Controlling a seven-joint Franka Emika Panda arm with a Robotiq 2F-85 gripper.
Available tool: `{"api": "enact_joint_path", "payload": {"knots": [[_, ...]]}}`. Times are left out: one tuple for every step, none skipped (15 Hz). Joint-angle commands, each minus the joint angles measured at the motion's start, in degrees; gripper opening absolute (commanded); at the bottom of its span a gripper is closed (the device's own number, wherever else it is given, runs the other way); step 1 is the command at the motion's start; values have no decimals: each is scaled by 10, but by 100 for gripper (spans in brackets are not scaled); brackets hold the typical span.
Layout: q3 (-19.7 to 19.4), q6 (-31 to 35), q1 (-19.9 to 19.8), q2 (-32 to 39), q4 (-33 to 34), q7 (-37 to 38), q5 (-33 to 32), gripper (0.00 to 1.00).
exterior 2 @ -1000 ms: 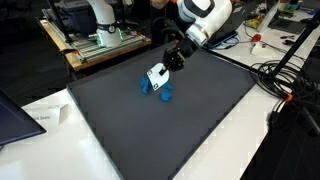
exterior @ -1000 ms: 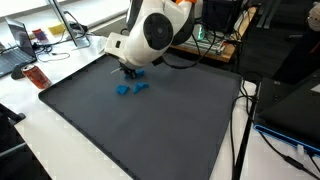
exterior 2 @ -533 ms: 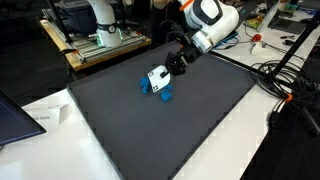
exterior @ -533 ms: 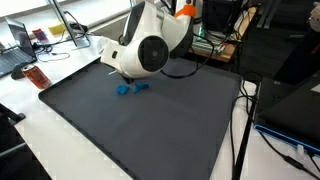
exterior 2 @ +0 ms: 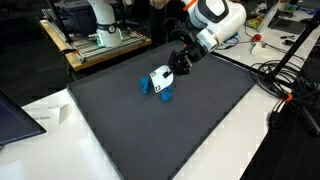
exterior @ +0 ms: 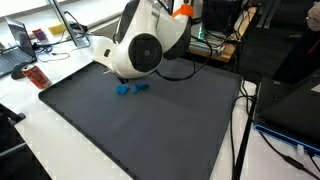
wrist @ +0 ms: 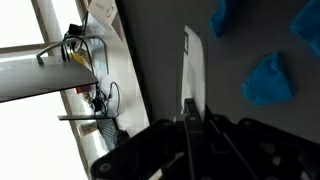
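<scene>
Wrist and exterior views. One claw (exterior 2: 167,71), which I have closed on one thin white piece (wrist: 192,62); the piece juts straight out from between the claw's fingertips, edge-on in the wrist view. I count three blue pieces (wrist: 268,80) in the wrist view, but only two blue clumps in the first exterior view. They lie on one dark mat (exterior 2: 150,130) covering the white surface (exterior 2: 240,140). The white piece hangs just beside the blue pieces; I cannot tell whether it touches them.
</scene>
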Motion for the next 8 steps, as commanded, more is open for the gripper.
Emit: {"api": "enact_joint_path", "payload": {"knots": [[7, 2, -11, -23, -14, -28, 3, 1], [10, 13, -15, -36, -29, -34, 6, 1], [13, 23, -19, -48, -43, -40, 9, 1], [15, 36, -22, -62, -61, -45, 9, 1], [18, 55, -27, -80, -82, -45, 11, 1], [22, 73, -32, -96, -101, -48, 14, 1], [26, 97, -39, -120, -130, -49, 20, 1], [30, 120, -45, -141, -154, -50, 26, 1]]}}
